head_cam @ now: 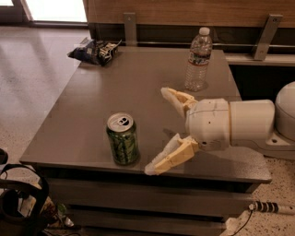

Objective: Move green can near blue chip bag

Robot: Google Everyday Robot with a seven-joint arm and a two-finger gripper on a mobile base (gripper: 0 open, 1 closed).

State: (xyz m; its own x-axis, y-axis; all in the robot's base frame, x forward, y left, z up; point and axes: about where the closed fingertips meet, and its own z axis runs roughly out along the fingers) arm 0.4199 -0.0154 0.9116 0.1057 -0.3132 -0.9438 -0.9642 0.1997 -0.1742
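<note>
Your pincer (pixel 156 130), above the front right of the table (pixel 69 138), hides some of its top. The arm (pixel 251 120) is cut by the right edge. The print on the blue chip bag (pixel 94 50) is too small to read.

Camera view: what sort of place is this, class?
Likely an office break area: grey table by wood-panelled wall, speckled floor, blue chip bag and water bottle; gripper, jaws open, beside green can.

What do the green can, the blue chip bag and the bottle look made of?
The green can looks aluminium: printed wall, shiny silver pull-tab top. The blue chip bag seems plastic film: glossy, wrinkled. The bottle looks clear plastic, ribbed, white cap. The claw, open, hangs beside the can, not touching it.
</note>
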